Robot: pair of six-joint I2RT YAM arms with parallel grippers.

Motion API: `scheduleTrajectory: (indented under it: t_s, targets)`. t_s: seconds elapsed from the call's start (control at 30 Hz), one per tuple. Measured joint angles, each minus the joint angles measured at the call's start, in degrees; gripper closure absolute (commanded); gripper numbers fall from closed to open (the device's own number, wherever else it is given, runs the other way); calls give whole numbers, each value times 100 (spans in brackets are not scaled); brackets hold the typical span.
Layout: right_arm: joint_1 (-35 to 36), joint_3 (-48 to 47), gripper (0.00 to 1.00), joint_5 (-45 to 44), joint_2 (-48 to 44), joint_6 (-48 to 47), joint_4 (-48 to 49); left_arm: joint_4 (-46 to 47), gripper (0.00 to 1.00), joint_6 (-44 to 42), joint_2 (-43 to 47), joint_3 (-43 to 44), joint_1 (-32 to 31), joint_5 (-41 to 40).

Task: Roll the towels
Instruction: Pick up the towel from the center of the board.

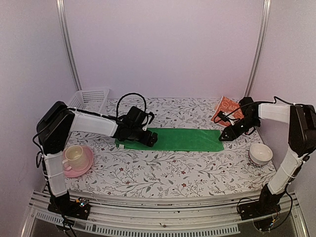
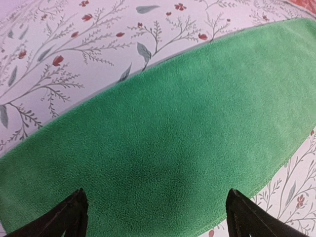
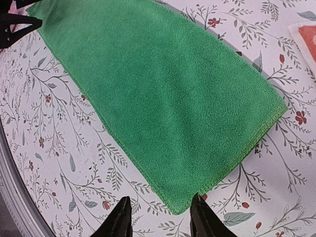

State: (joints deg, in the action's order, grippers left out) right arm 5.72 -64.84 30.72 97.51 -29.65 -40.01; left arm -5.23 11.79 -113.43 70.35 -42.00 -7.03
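Green towel: the plain, soft, bright green towel (image 1: 182, 139) lies flat and unrolled as a long strip on the flower-printed tablecloth (image 1: 163, 173). Spread this way, either short end offers a clean edge to start a roll.
Left gripper: the black two-finger left gripper (image 2: 155, 197) hovers over the green towel's left end with its jaws wide apart and nothing between them. This spread probably lets it take only part of the strip's width.
Right gripper: the black right gripper (image 3: 160, 205) sits at the green towel's near right corner. Its jaws are apart, narrower than the left's, and the corner tip lies just at the gap. I see no cloth pinched.
Orange-red towel: the orange-red towel with a white leaf pattern (image 1: 227, 109) rests beyond the green towel's far right corner, apart from it, and looks to be awaiting its turn.
Step in hand: judging by the poses, the arms are lining up on the two ends, so rolling has not begun.
Bystanders: a pale cup on a pink saucer (image 1: 76, 159) stands near-left of the green towel. A white ceramic bowl (image 1: 260, 154) is near-right and a white plastic basket (image 1: 91, 96) far-left.
Risk: a pinch on the corner alone could fold the cloth askew.
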Motion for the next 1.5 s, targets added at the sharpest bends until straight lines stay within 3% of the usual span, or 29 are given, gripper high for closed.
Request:
scheduleTrajectory:
  t_s: [0.3, 0.57, 0.73, 0.93, 1.2, 1.5]
  targets:
    - [0, 170, 68, 76, 675, 170, 33, 638, 3, 4, 319, -280, 0, -131]
    - [0, 306, 68, -103, 809, 262, 61, 1051, 3, 109, 319, -586, 0, -118]
    - [4, 337, 48, -201, 673, 396, 55, 1285, 3, 131, 337, -662, 0, -127]
    - [4, 208, 40, -455, 376, 765, 155, 1515, 3, 175, 494, -1003, -7, -214]
    - [0, -223, 40, -922, 852, 1329, 551, 1709, 3, 227, 979, -1567, -125, -505]
    - [0, -363, 47, -964, 1237, 1766, 763, 1869, 3, 306, 1196, -1716, -284, -861]
